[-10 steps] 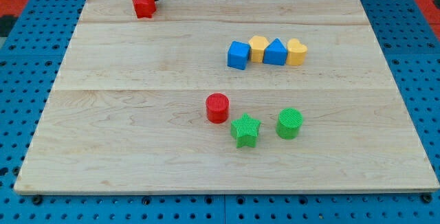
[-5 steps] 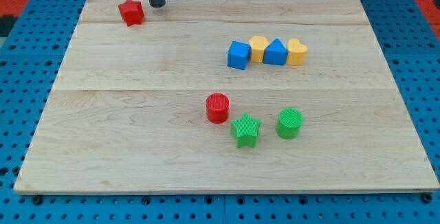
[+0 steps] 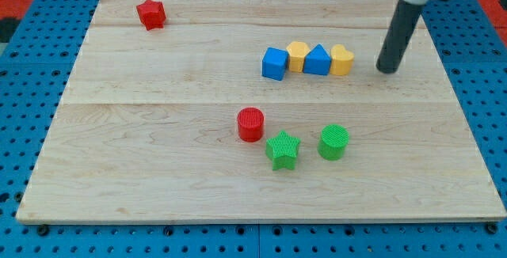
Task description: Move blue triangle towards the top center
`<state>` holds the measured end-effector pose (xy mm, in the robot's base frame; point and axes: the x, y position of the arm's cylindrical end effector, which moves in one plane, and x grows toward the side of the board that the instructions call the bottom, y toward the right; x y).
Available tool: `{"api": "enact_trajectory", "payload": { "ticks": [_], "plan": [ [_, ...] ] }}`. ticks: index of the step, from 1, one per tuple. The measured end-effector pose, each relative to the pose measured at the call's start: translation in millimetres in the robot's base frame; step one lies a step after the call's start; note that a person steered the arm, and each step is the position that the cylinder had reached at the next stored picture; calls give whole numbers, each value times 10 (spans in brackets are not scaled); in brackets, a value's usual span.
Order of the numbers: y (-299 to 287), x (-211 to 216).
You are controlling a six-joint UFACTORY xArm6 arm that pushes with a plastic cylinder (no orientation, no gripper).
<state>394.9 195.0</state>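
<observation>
The rod's tip (image 3: pixel 387 70) is resting on the wooden board (image 3: pixel 158 171) at the frame's right, near the row's right end, touching no block. The blue triangle (image 3: pixel 318 60) is sitting in that upper-right row, between two yellow blocks (image 3: pixel 298 55) (image 3: pixel 341 60), with the blue cube (image 3: pixel 275 63) at the row's left end.

Your tip (image 3: pixel 387 70) rests on the wooden board (image 3: pixel 158 171) near its right edge, just right of a row of four touching blocks: blue cube (image 3: pixel 274 63), yellow block (image 3: pixel 298 55), blue triangle (image 3: pixel 318 60), yellow block (image 3: pixel 341 60). A red star (image 3: pixel 150 13) sits by the top-left corner. Toward the bottom edge lie a red cylinder (image 3: pixel 250 124), green star (image 3: pixel 283 149) and green cylinder (image 3: pixel 333 142).
</observation>
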Motion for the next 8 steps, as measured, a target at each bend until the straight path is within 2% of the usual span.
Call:
{"api": "enact_trajectory", "payload": {
  "ticks": [1,2,3,4,5,7,8],
  "plan": [
    [-681,-91],
    [-1090,-532],
    [-1236,-556],
    [-1294,-244],
    [-1477,-339],
    [-1718,-1196],
    [-1634,-1055]
  ]
}}
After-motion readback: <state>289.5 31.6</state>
